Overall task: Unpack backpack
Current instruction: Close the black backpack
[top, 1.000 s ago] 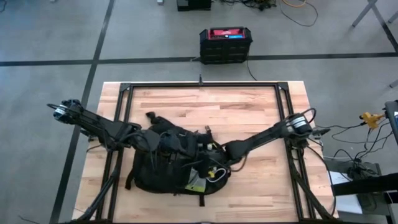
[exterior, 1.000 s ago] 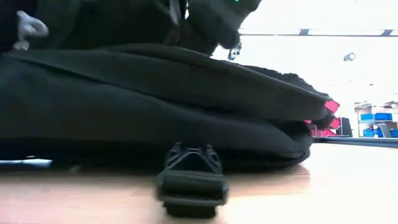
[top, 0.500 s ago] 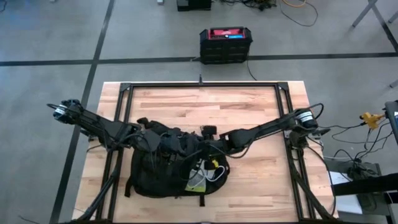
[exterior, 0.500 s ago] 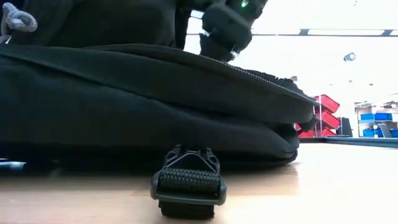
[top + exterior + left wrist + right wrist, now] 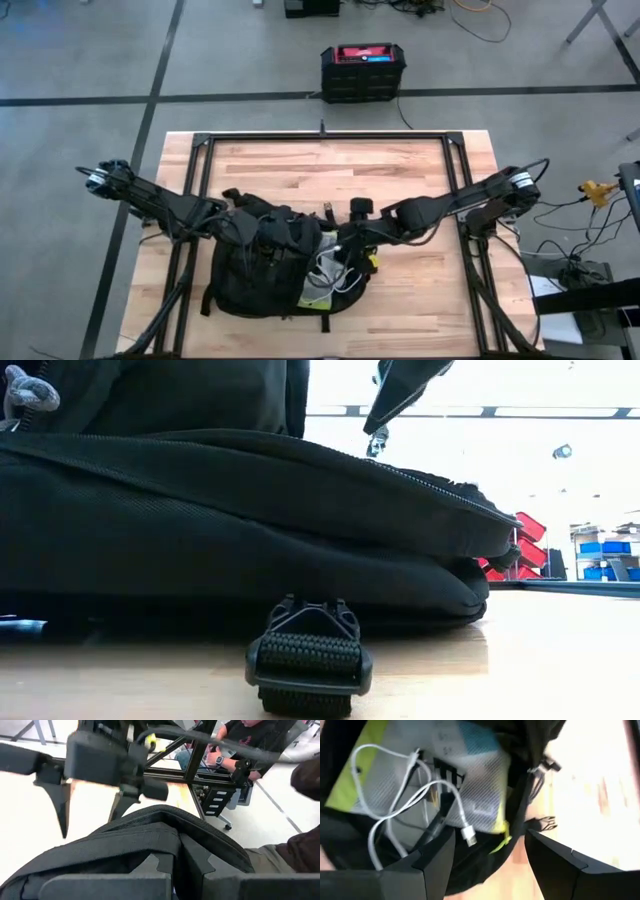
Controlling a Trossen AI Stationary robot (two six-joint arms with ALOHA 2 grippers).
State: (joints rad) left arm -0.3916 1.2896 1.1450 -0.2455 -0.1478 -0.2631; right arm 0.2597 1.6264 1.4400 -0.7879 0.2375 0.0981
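Lying flat on the wooden table (image 5: pixel 420 300), the backpack (image 5: pixel 255 275) sits toward the 7 o'clock part of the top in the high view, its main opening gaping at its 3 o'clock side. Inside the opening: a mesh pouch (image 5: pixel 455 775) with a yellow-green edge, and a white cable (image 5: pixel 395 827) looped over it, USB plug end free. Low view: the pack's side fills most of the frame, zip line running along the upper panel; a black buckle (image 5: pixel 308 660) on webbing rests on the table just in front of it.

My left gripper (image 5: pixel 262 232) is at the pack's upper edge, about 12 o'clock of the bag in the high view. Left wrist view: my two fingers are pressed together on a fold of the black fabric, pinching it.

My right gripper (image 5: pixel 490 857) hangs above the open mouth at the pack's 3 o'clock side. Right wrist view: fingers spread wide, nothing between them, cable and pouch below and beyond the tips. The same gripper shows across the left wrist view, fingers apart, pointing down.

Off the table at 12 o'clock, on the floor: a black-and-red box (image 5: pixel 363 70). Left wrist view, room behind: a seated person (image 5: pixel 240 745) in dark clothing.
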